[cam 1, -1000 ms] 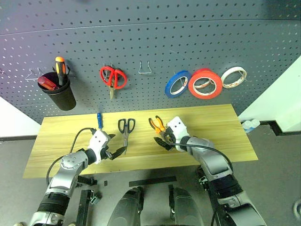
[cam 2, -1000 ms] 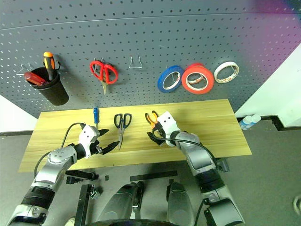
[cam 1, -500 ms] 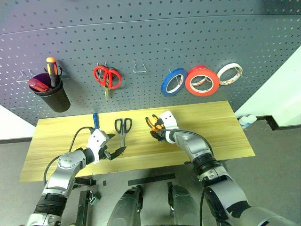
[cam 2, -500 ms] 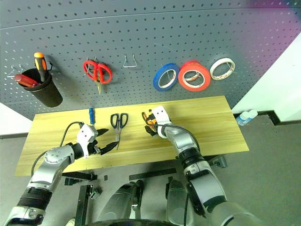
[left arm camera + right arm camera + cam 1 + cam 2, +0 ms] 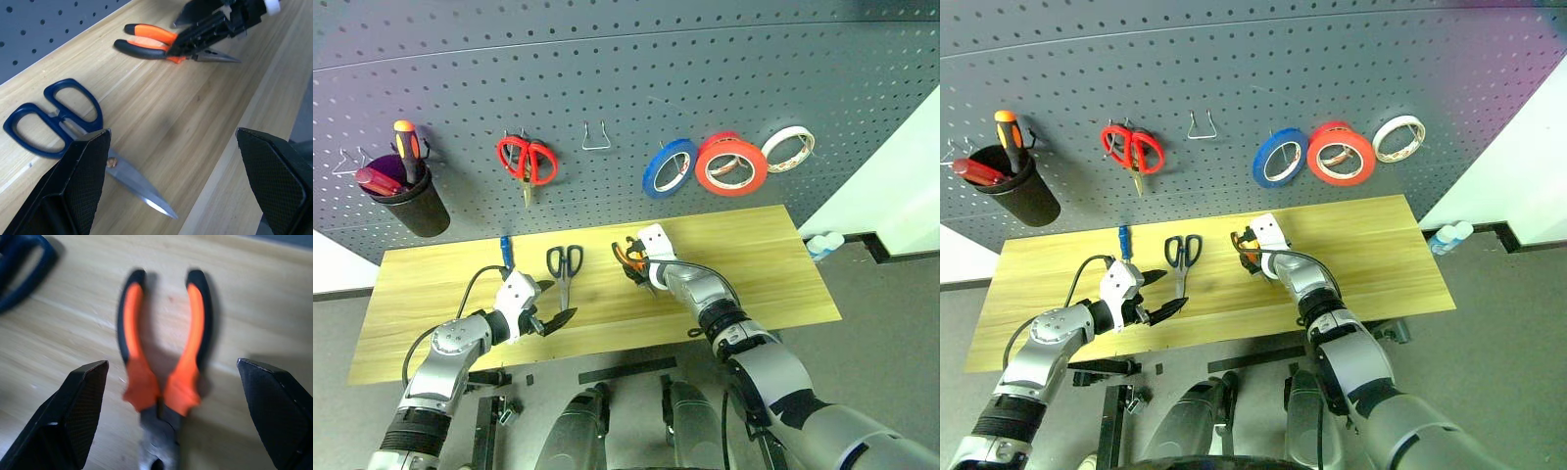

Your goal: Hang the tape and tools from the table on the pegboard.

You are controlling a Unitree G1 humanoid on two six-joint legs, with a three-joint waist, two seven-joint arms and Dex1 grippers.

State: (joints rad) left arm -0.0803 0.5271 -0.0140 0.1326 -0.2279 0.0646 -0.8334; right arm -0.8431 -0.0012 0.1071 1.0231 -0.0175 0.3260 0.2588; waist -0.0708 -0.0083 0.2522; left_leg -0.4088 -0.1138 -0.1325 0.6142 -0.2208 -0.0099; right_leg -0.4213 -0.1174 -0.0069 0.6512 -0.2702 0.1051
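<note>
The orange-handled pliers (image 5: 164, 367) lie flat on the wooden table (image 5: 764, 274), right in front of my right gripper (image 5: 638, 270). That gripper is open, with a finger to each side of the pliers and nothing held. The dark blue scissors (image 5: 54, 117) rest just left of the pliers. My left gripper (image 5: 558, 302) is open and empty near their blade tip. A blue-handled screwdriver (image 5: 506, 250) lies by the table's back edge. The wide red tape (image 5: 729, 164) hangs on the pegboard (image 5: 626, 69).
Also on the pegboard are a blue tape roll (image 5: 668, 168), a thin white roll (image 5: 787, 148), red-handled scissors (image 5: 525, 160), a bare wire hook (image 5: 596, 137), and a black cup (image 5: 406, 196) holding orange and red screwdrivers.
My right gripper has reached forward and down over the pliers, which now sit between its fingers. The camera view shifted slightly. The left arm has stayed put.
</note>
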